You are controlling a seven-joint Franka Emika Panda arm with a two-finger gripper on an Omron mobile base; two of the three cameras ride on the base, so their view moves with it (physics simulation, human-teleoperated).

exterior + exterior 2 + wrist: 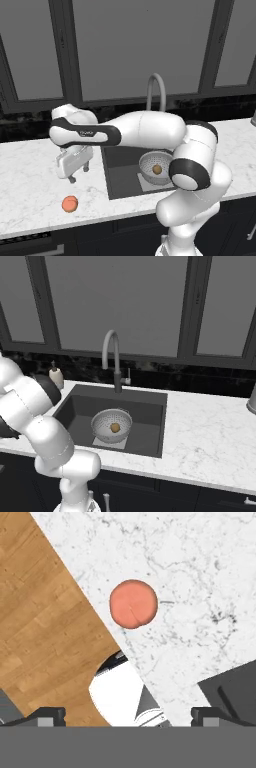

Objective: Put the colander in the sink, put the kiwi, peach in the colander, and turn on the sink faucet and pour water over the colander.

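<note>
The peach (70,203) lies on the white marble counter left of the sink (120,172), close to the front edge. My gripper (79,173) hangs a short way above and behind it, open and holding nothing. Through the hand view the peach (133,604) sits ahead of the gripper (128,716), whose fingertips (47,716) stand wide apart. The silvery colander (156,167) rests in the sink with the brownish kiwi (157,169) inside it. From the right, the colander (111,425), kiwi (115,427), sink (147,416) and grey gooseneck faucet (112,353) are seen. No water runs from the faucet (156,90).
A beige soap dispenser (56,376) stands at the sink's back left corner. The counter's front edge (95,612) runs just beside the peach, with wooden floor (40,612) below. Dark windows line the back wall. My arm's white links span over the sink's left part.
</note>
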